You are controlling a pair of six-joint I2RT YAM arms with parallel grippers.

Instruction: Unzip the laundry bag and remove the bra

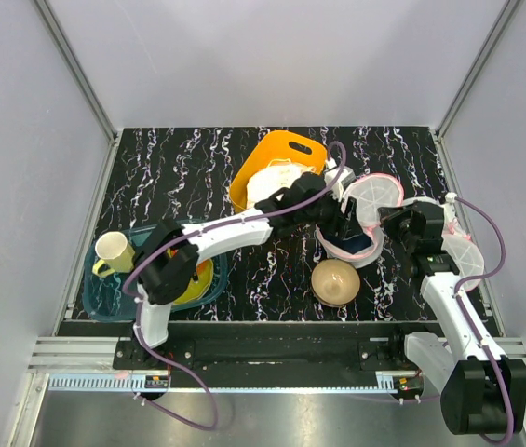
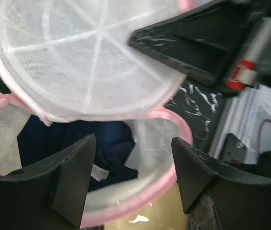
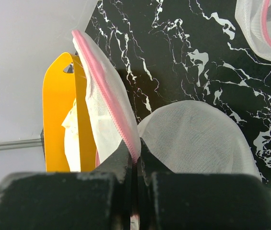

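Observation:
The laundry bag [image 1: 354,244] stands unzipped at centre right, its round flap lid [image 1: 375,194] tipped up. My right gripper [image 1: 386,222] is shut on the lid's pink zip trim [image 3: 107,91], pinching it at the fingertips [image 3: 135,155]. The mesh body [image 3: 197,139] bulges just beyond. My left gripper [image 2: 133,167] hangs open over the bag's mouth, one finger [image 2: 73,177] above the inside and the other [image 2: 193,167] outside the pink rim [image 2: 173,129]. The dark navy bra [image 2: 92,143] lies crumpled in the bag, touching nothing of mine.
A tan bowl [image 1: 335,281] sits right in front of the bag. An orange tray [image 1: 276,163] with white cloth stands behind it. A flat pink-rimmed mesh disc [image 1: 463,251] lies at the right. A blue bin [image 1: 114,289] holding a cup [image 1: 114,250] sits far left.

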